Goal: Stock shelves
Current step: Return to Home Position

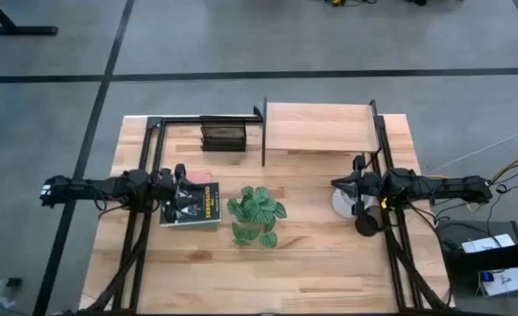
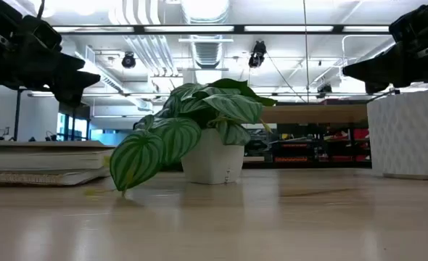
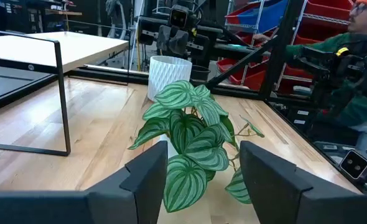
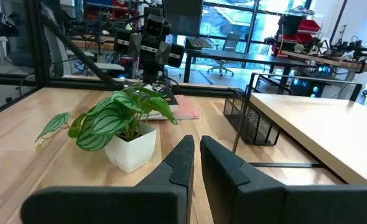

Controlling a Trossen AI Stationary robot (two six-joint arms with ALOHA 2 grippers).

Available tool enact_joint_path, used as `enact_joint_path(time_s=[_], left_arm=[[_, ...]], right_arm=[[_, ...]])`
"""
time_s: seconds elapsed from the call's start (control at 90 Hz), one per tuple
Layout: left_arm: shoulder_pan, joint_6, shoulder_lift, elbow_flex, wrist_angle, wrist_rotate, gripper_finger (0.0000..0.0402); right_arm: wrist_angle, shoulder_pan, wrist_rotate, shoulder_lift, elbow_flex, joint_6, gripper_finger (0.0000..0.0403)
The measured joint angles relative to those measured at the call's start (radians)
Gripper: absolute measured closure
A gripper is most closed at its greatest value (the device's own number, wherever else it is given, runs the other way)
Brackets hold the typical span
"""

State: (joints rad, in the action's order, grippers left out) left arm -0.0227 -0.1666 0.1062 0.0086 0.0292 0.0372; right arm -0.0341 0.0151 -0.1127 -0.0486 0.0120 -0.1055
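Matte black arms (image 1: 110, 189) end in broad angular claw fingers (image 3: 147, 177).

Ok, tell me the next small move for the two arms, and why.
Probably pull both arms straight back to rest. The left hand is open and empty above the books, the right hand is shut on nothing above the white pot, and neither touches anything. The shelf top is bare, so nothing seems half placed.
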Motion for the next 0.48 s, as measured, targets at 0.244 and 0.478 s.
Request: enact_joint_path(time_s=[0.244,0.478], left_arm=[[0.0,0.0,0.0,0.0,0.0,0.0,0.0215],[0.0,0.0,0.0,0.0,0.0,0.0,0.0225]], right_arm=[[0.0,0.0,0.0,0.0,0.0,0.0,0.0389],[0.0,0.0,0.0,0.0,0.0,0.0,0.0389]])
